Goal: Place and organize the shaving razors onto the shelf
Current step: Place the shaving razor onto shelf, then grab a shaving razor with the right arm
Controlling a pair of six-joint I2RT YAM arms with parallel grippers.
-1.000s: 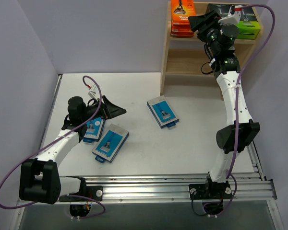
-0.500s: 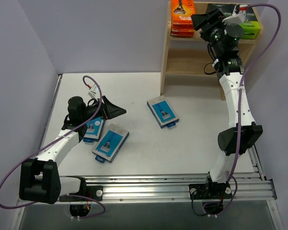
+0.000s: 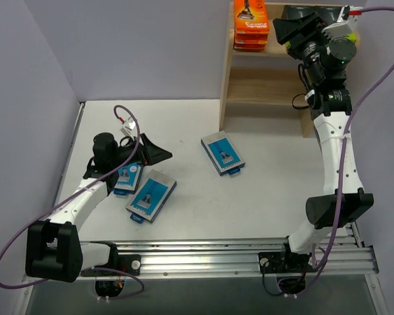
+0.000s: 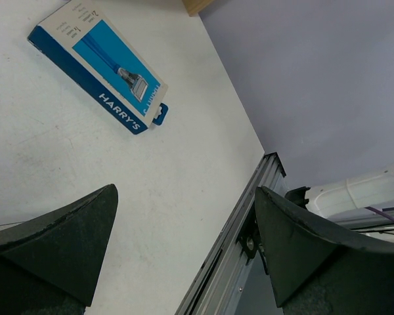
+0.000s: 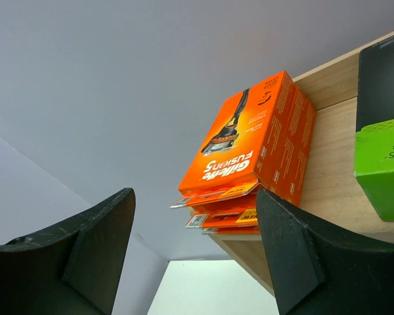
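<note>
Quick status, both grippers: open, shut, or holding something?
Left gripper: open, holding nothing.
Right gripper: open, holding nothing.

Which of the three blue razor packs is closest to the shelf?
The lone blue pack at mid-table, just off the shelf. The other two blue packs lie far left by the left gripper.

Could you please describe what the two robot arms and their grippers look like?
Both the left arm and right arm have white link shells with black joint housings. The left gripper and right gripper have black, wedge-shaped fingers. A purple cable loops along each arm.
</note>
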